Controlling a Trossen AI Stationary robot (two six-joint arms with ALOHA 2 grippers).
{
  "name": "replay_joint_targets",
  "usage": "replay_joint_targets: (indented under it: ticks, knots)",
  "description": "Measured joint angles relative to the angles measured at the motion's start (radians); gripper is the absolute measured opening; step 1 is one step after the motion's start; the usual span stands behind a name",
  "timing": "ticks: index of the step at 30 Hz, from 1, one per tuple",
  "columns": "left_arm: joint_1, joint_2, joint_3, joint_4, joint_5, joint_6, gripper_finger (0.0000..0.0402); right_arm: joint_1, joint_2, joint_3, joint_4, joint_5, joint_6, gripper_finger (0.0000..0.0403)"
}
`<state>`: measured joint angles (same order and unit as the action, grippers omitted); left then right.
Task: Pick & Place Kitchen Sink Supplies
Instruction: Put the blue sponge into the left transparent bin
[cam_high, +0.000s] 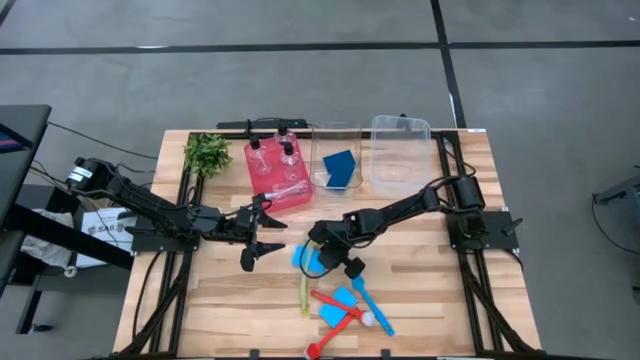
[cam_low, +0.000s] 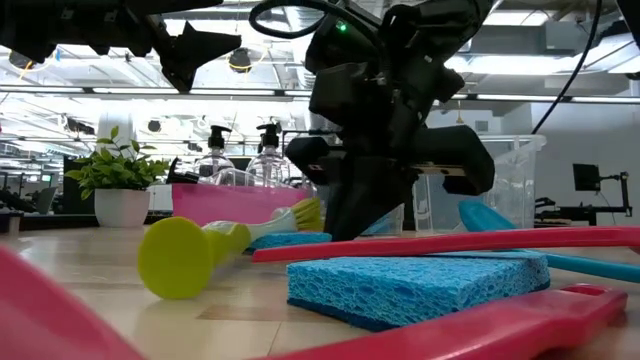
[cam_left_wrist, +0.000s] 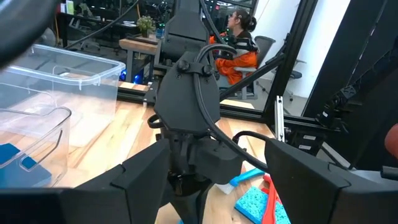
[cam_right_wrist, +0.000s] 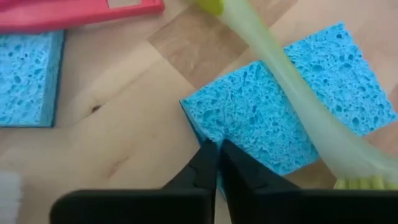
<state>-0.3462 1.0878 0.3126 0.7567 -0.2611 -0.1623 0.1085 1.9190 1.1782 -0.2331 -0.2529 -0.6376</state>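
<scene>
Nearest the table's front edge: a red brush (cam_high: 335, 322) lies across a blue sponge (cam_high: 341, 305), w/ a blue brush (cam_high: 372, 308) just beside them on the right. In the low view that sponge (cam_low: 420, 284) fills the foreground, the yellow-green brush (cam_low: 200, 255) lying on its side to the left.

Further in, mid-table — the right gripper (cam_high: 322, 255) is down at a second blue sponge (cam_high: 312, 259). In the right wrist view its fingertips (cam_right_wrist: 214, 163) are pressed together at the near edge of that sponge (cam_right_wrist: 280, 118); whether any sponge is pinched between them can't be told. The yellow-green brush handle (cam_right_wrist: 292, 87) lies diagonally over the sponge; another blue sponge (cam_right_wrist: 28, 78) sits apart, near a red handle (cam_right_wrist: 74, 14).

Left gripper (cam_high: 262, 240) hangs above the table left of centre, jaws spread, nothing in them.

At the back: red bin (cam_high: 276, 172) w/ three pump bottles (cam_high: 273, 155), a clear bin (cam_high: 336, 160) w/ a blue sponge (cam_high: 341, 166) in it, another clear bin (cam_high: 400, 150), and a plant (cam_high: 207, 152) at the far left. Beyond the table, a person in orange (cam_left_wrist: 236, 50) sits.
</scene>
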Motion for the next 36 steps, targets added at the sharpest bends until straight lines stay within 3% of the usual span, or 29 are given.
replay_joint_targets:
  ticks: [7,25,36]
  knots:
    - [0.000,0.000,0.000,0.000,0.000,0.000,0.0266,0.010,-0.057,-0.004,-0.071,0.022,0.002,0.0001]
    - [0.000,0.000,0.000,-0.001,0.000,0.000,0.0266,0.135,-0.391,-0.005,-0.286,0.018,0.123,0.0000]
    - [0.000,0.000,0.000,-0.001,0.000,0.000,0.0266,0.190,-0.451,-0.004,-0.303,0.045,0.142,0.0000]
